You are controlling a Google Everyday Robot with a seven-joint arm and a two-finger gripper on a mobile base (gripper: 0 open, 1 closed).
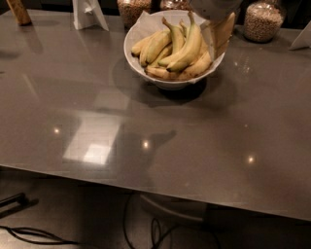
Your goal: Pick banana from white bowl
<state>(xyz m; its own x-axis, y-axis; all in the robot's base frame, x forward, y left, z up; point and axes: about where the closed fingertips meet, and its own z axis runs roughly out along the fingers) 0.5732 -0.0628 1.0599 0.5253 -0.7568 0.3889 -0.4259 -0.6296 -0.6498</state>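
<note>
Far to the left of the white bowl, at the back corner of the grey worktop, stands a brown wooden object, cut off by the frame. Nearer the bowl, still to its left and behind it, is a white stand. Just behind the bowl's left rim sits a glass jar of grain.

The bowl itself rests on the worktop, towards the back and a little right of the middle, with white paper rising at its back-left rim. The bananas lie piled inside it, yellow-green, their stems pointing up and back; the topmost one curves across the heap.

The gripper hangs at the bowl's right rim, coming down from the white arm above, its tan lower part close beside the rightmost bananas. Whether the jaws are released or clenched, I cannot tell.

To the right of the bowl and behind it stands a second jar of grain, and a white object shows at the frame's right edge. Below the worktop's front edge, dark cables lie on the floor.
</note>
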